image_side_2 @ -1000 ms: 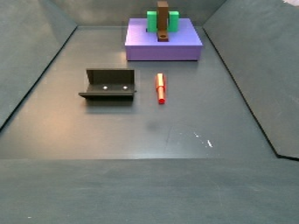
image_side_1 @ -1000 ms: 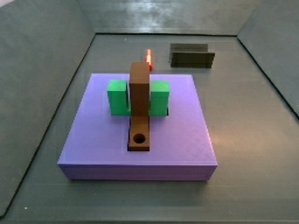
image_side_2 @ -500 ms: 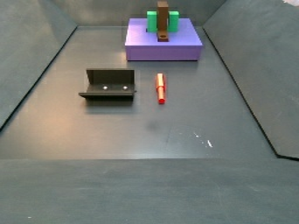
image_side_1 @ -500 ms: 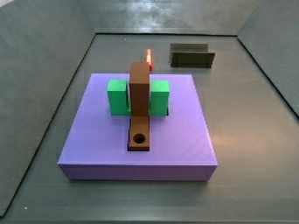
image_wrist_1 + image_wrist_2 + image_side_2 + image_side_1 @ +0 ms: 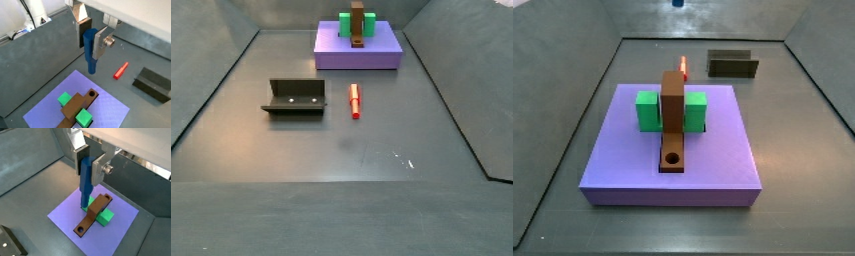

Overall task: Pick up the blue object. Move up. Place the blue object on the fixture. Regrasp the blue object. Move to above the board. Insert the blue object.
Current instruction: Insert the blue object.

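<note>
My end effector (image 5: 93, 42) hangs high above the floor, clamped on the blue peg (image 5: 90, 50), which stands upright between my silver finger plates (image 5: 101, 41) with its lower end pointing down past them; both wrist views show this, and in a wrist view the peg (image 5: 85, 180) hangs over the purple board (image 5: 67, 213), well clear of it. In a side view only a small blue tip (image 5: 677, 3) shows at the upper edge of the picture, and the end effector itself is out of both side views. The board (image 5: 714, 160) lies flat on the floor and carries a green block (image 5: 648, 110) and a long brown bar (image 5: 673, 115) lying across that block, with a round hole (image 5: 672, 159) near one end of the bar. The red peg (image 5: 354, 100) lies flat on the floor on the same side of the board as the dark fixture (image 5: 294, 96), near the fixture but not touching it. In a wrist view the red peg (image 5: 121, 70) lies just beside the fixture (image 5: 155, 84), apart from the board's edge. The fixture stands on the floor well apart from the board (image 5: 358, 56) in both side views, with nothing resting on it.
</note>
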